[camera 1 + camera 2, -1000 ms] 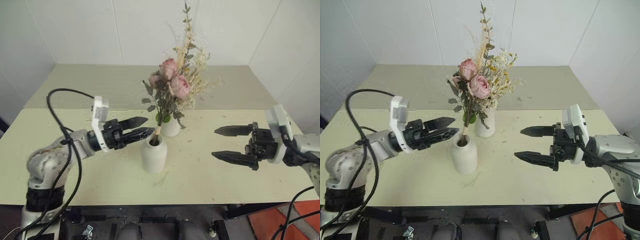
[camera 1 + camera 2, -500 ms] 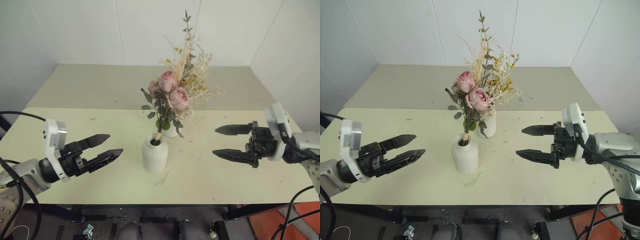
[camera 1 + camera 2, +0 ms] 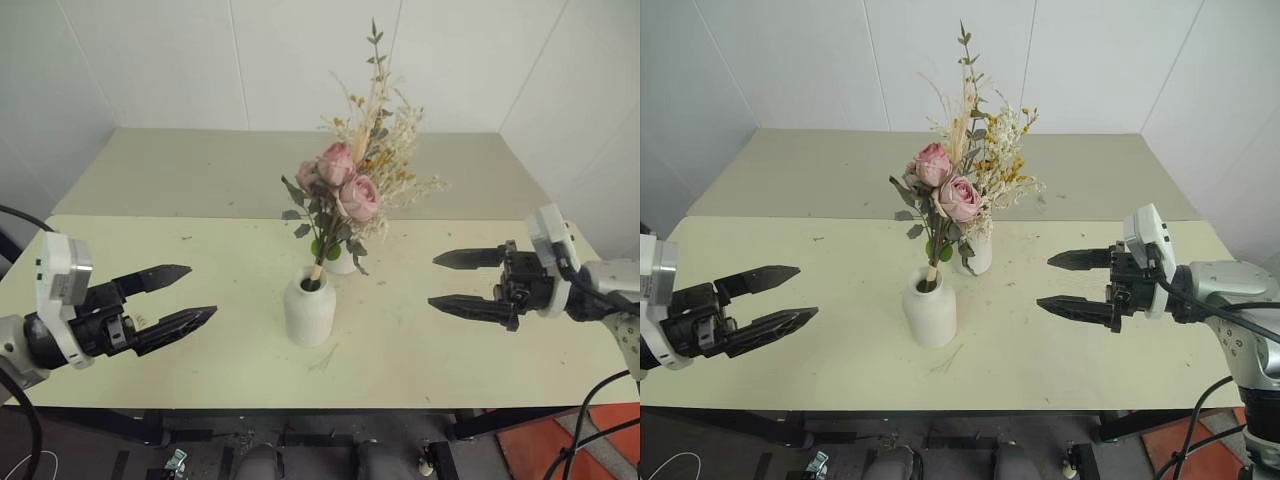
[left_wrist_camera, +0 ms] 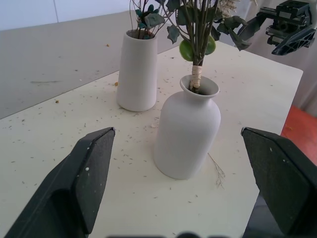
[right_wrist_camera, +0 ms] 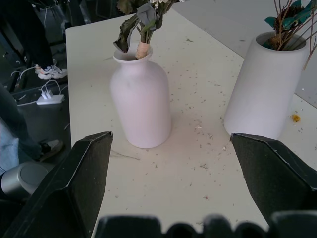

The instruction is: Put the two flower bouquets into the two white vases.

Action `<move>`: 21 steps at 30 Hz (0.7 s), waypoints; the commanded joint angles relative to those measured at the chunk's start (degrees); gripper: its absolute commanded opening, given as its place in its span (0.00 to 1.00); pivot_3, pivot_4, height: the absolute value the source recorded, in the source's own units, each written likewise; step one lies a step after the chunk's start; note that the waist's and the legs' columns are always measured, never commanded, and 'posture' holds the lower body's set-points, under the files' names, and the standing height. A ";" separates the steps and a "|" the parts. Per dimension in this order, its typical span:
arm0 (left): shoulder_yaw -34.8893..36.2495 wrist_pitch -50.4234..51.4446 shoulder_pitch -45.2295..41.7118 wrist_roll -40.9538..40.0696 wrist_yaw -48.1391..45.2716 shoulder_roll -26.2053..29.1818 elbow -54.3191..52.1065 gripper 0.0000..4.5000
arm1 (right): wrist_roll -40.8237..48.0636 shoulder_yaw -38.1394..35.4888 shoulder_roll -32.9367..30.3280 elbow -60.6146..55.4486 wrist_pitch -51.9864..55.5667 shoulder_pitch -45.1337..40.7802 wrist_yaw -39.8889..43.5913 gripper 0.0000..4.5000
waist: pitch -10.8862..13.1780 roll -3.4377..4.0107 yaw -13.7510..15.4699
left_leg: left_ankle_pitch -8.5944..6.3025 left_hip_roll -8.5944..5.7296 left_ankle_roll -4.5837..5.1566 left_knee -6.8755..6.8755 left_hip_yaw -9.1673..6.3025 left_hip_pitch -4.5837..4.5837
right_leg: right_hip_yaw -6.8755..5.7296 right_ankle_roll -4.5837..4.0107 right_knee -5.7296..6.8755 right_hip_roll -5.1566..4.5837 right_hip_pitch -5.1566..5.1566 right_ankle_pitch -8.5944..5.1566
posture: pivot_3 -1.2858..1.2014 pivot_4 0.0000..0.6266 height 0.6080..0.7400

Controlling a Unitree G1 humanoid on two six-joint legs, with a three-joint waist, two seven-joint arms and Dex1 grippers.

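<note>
Watch the bottle-shaped vase [image 3: 309, 310]: the pink rose bouquet [image 3: 335, 195] leans top-heavy out of its narrow neck, so a swipe from either arm could tip it. Your left gripper [image 3: 178, 297] and right gripper [image 3: 464, 282] both hang spread wide and empty, well apart from it. Behind, the tapered vase [image 4: 137, 72] holds the dried yellow bouquet [image 3: 1005, 150]; both stand mid-table [image 3: 200, 260].

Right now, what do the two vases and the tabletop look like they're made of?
Short vase and tall vase: probably ceramic, matte white, no gloss or seams, thick rounded lips. Tabletop: smooth pale yellow-green sheet, possibly laminate or painted board; it shows no grain, only scattered plant crumbs.
</note>
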 commanded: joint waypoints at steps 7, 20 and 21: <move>1.40 -0.85 -1.17 -2.09 -0.22 1.52 -0.80 0.99 | 0.24 -2.42 -1.62 -0.94 -0.70 -0.33 0.01 1.00 | 0.00 0.00 0.00 | 0.00 0.00 0.00 0.00 0.00 -0.01 | 0.00 0.00 0.00 0.00 -0.01 0.00 | 0.52 0.24 1.00; -0.28 -0.69 -3.25 -2.80 0.45 1.90 -0.24 0.99 | -0.11 -2.41 -1.68 -1.23 -1.25 0.51 -0.66 1.00 | 0.00 0.00 0.00 | 0.00 0.00 0.00 0.00 0.00 -0.01 | 0.00 0.00 0.00 0.00 0.00 0.00 | 0.52 0.24 1.00; -0.43 -0.67 -3.32 -2.84 0.44 1.89 -0.24 0.99 | -0.14 -2.39 -1.68 -1.26 -1.27 0.55 -0.68 1.00 | 0.00 0.00 0.00 | 0.00 0.00 0.00 0.00 0.00 0.00 | 0.00 0.00 0.00 0.00 0.00 0.00 | 0.52 0.24 1.00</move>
